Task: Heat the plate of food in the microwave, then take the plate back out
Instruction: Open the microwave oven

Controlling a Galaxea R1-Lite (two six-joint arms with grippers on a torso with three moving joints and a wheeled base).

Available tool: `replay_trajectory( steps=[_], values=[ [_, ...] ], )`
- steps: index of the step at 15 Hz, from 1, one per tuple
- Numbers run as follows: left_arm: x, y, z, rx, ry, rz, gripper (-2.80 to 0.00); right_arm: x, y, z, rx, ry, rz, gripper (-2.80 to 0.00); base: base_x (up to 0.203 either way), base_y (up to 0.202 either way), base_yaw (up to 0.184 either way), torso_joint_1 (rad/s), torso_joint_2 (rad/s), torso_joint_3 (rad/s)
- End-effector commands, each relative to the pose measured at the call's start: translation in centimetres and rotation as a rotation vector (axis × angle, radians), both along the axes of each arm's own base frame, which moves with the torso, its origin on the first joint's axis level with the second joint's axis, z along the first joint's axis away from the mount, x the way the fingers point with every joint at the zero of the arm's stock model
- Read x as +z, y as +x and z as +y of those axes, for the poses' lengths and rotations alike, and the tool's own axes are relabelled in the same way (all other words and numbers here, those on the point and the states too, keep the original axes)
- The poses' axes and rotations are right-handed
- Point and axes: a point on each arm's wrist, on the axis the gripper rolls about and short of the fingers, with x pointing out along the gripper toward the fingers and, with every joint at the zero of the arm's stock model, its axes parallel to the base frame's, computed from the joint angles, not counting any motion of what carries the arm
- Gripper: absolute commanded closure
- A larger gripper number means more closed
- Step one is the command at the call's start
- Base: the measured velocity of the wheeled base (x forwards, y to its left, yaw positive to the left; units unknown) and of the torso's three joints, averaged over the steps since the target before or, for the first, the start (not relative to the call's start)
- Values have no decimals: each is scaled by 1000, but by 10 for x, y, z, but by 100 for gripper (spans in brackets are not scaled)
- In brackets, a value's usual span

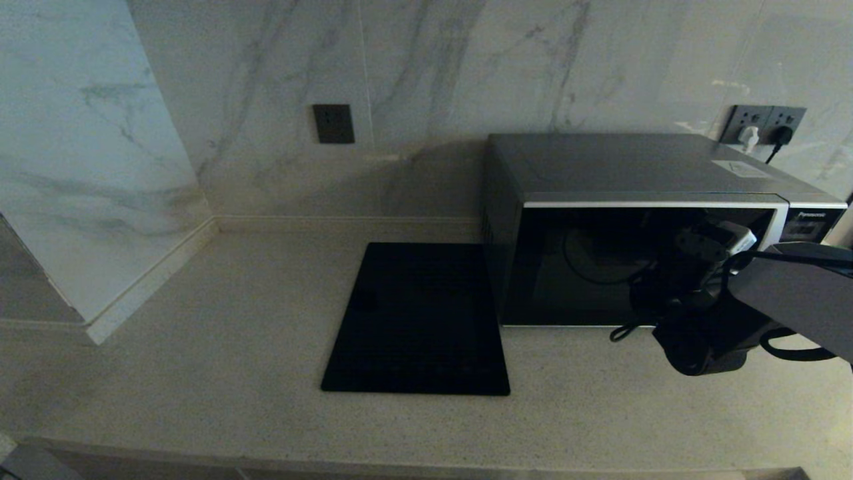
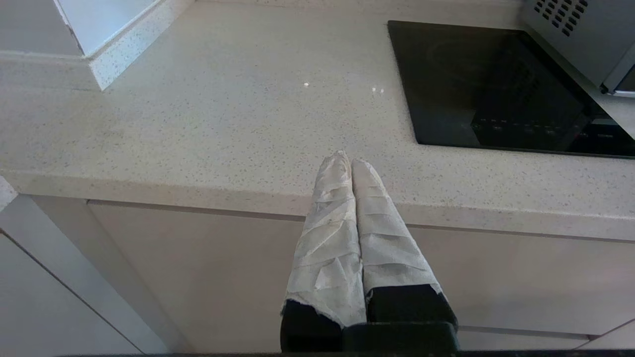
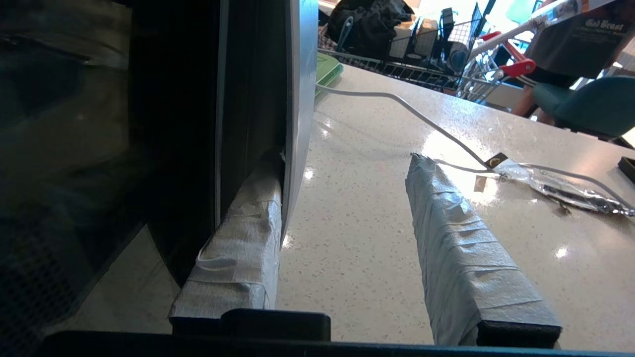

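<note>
As seen from the head camera: microwave (image 1: 640, 173) at right of frame on the pale surface (image 1: 200, 347), flat black slab (image 1: 416, 320) just beside it toward centre. Right gripper (image 3: 347, 163) at the right-hand edge of the black glass door (image 3: 297, 99); fingers (image 3: 461, 258) spread wide, one tucked against the door's edge, the other apart from it, over bare surface. Door apparently cracked ajar, though not certain. Left gripper (image 2: 347, 161) parked low at the front edge of the surface, fingers pressed together, holding nothing.

Plate of food not identifiable in any view; faint round outline behind the glass at centre right of the head view, impossible to say whether plate or turntable.

Step in hand, by judgement: working the door open by its edge.

Likely failures from here:
- slipping of the taped finger off the thin edge, from shallow purchase;
- dragging of the whole microwave across the smooth surface, from a pull against a latched door;
- snagging of the white cable (image 3: 431, 124) near the outer finger.
</note>
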Motion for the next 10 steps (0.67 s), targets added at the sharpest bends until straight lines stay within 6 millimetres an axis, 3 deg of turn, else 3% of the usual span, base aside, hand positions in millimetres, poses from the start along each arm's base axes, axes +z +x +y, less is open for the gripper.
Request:
replay_trajectory(
  steps=[1,10],
  values=[
    [0,0,0,1,-1,1,0,0,-3,-1,-12,2,1,0,0,0,0,0,0,0],
    [0,0,0,1,-1,1,0,4,-13,-3,-15,-2,39,0,0,0,0,0,0,0]
  ],
)
